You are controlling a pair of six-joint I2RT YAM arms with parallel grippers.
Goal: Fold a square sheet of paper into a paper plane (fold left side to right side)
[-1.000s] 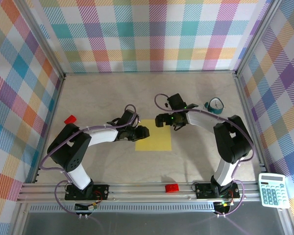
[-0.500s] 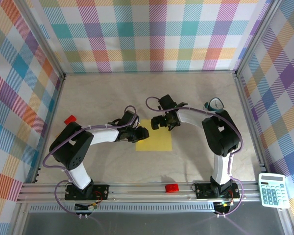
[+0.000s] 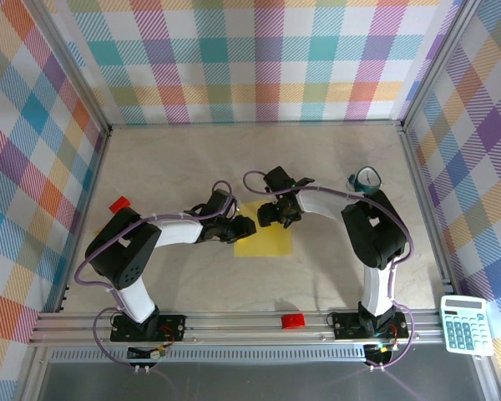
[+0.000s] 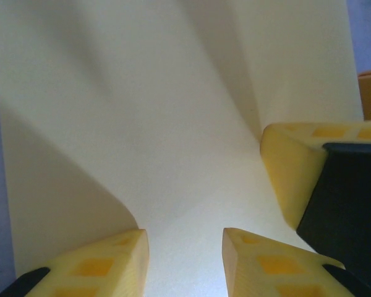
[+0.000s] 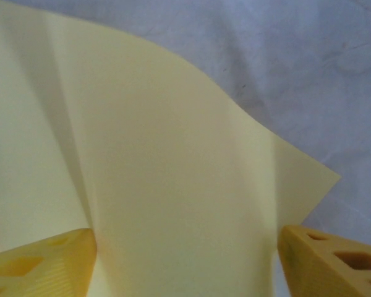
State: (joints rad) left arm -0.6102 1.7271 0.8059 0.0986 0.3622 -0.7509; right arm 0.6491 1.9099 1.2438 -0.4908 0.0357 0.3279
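On the table (image 3: 159, 167) the paper (image 3: 265, 242) lies centred, left gripper (image 3: 245, 225) at its left edge, right gripper (image 3: 269, 219) at its far edge, calculator (image 3: 465, 324) off the near-right corner.

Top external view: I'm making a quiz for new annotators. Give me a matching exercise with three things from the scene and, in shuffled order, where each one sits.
Things:
1. square sheet of paper
2. calculator
3. teal roll

Places:
A. near right corner, outside the table
B. middle of the table
C. right side of the table, towards the far end

Pairs: 1-B; 2-A; 3-C
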